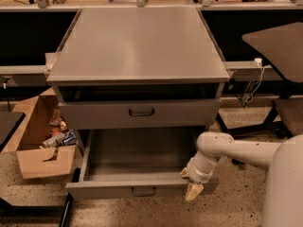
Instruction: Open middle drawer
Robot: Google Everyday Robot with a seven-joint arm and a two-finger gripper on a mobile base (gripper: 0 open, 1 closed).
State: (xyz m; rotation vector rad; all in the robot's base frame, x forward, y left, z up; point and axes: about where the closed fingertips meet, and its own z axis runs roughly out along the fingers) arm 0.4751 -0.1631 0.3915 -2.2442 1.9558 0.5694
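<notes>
The middle drawer (137,189) is the wide grey drawer pulled well out at the bottom of the grey metal cabinet (137,46). Its low front carries a small dark bar handle (143,191), and its plain grey tray (139,150) holds nothing. My gripper (191,183) is at the right end of that drawer's front, right of the handle, pointing down at the front edge. My white arm (236,150) reaches in from the lower right. Above the open drawer, a taller-fronted grey drawer (139,113) with a larger handle is closed.
A cardboard box (40,141) with bottles and scraps stands on the speckled floor left of the cabinet. A dark table (279,44) and its legs stand at the right. A black object (7,126) juts in at the far left. A workbench runs along the back.
</notes>
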